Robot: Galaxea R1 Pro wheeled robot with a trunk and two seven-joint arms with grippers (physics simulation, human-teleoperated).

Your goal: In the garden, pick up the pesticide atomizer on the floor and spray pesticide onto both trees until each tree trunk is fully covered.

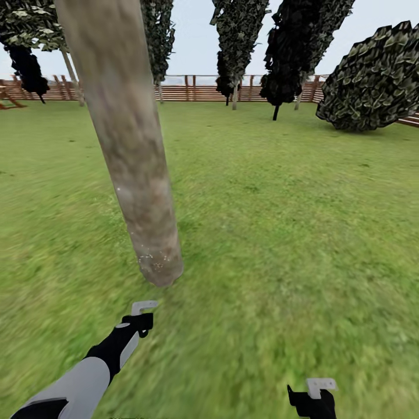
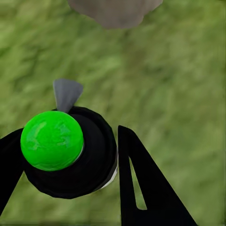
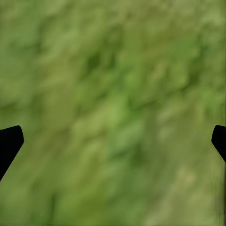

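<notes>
Left wrist view showed my left claw (image 2: 70, 174) clamped around the bottle (image 2: 75, 155), its green spot (image 2: 52, 140) facing the camera and its grey nozzle (image 2: 67, 93) aimed at the trunk (image 1: 131, 157) rising from the grass (image 1: 291, 233); I could not see inside it. My right claw (image 3: 113, 141) hung wide over grass, holding nothing

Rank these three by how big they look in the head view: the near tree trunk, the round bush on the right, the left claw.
1. near tree trunk
2. round bush, farther away, so its true size is unsure
3. left claw
</notes>
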